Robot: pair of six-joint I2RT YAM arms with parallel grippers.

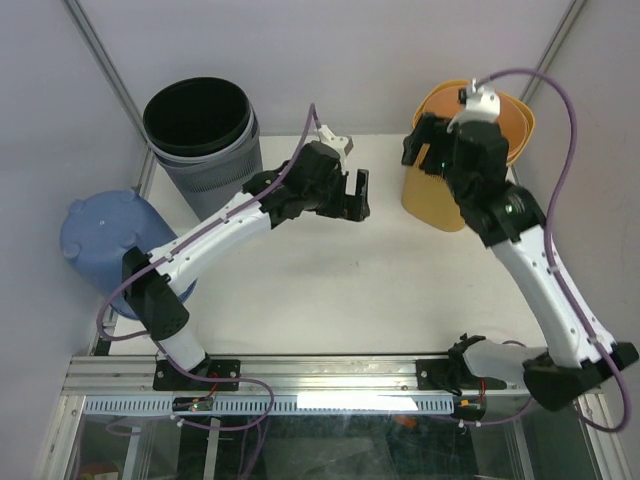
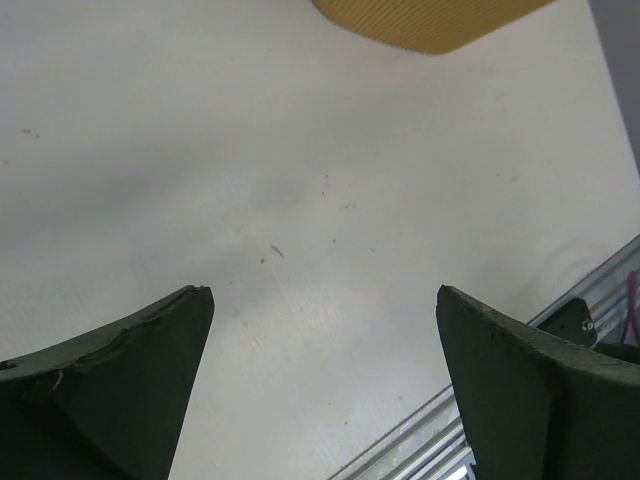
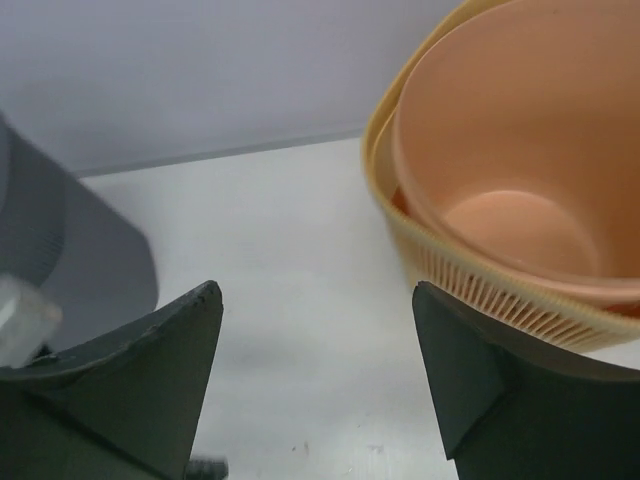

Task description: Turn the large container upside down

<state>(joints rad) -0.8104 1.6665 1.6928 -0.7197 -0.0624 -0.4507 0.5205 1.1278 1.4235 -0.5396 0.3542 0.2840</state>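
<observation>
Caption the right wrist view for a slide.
Open right gripper beside the upright orange basket, a peach tub nested inside; grey bin at left.

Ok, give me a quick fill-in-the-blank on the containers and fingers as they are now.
The orange container stands at the back ___ corner of the table.
The grey container has its opening facing ___.
The left gripper and right gripper both have their fingers ___.
Missing words: right; up; open.

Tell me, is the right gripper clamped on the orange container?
No, the right gripper is open, and the orange container sits outside its fingers.
</observation>
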